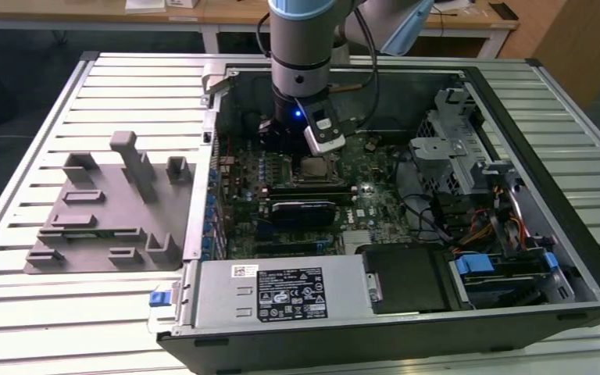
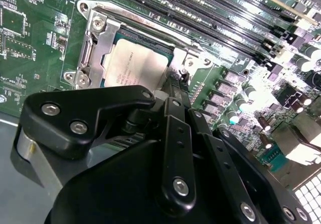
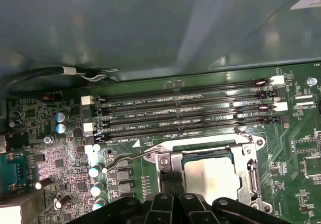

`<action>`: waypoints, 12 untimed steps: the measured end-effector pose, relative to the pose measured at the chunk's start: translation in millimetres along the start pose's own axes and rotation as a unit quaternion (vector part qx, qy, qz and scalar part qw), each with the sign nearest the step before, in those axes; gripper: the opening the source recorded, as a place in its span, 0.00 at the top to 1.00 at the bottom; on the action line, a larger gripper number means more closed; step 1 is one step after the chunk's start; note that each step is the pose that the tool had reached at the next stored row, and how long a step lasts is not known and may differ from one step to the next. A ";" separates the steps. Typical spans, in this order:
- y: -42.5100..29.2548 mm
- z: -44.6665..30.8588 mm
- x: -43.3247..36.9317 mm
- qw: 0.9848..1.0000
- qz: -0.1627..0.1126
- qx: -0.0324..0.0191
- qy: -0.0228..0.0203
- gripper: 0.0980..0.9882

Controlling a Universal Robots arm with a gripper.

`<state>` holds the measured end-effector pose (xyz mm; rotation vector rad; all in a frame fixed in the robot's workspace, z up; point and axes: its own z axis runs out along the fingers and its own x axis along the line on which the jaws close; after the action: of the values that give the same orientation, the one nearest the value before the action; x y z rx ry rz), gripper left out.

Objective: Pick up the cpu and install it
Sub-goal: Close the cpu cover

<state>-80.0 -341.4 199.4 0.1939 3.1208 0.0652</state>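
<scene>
The cpu (image 3: 210, 180), a pale silver square with unreadable print, sat in its socket (image 3: 253, 171); my end effector (image 3: 172, 184) hung pinched together, empty, beside it.

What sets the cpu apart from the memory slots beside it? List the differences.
The cpu is a pale, square plate; the memory slots are long, dark, narrow strips. The cpu is one piece inside a metal frame; the slots lie four in parallel. Both sit on the green motherboard.
</scene>
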 end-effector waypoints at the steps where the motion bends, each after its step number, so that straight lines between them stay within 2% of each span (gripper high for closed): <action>1: 0.0 -1.3 0.0 1.000 0.000 0.000 0.000 0.99; 12: 0.8 -20.8 -0.2 1.000 0.000 0.000 0.000 0.99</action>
<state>-80.0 -341.5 220.2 0.1937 3.1202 0.0645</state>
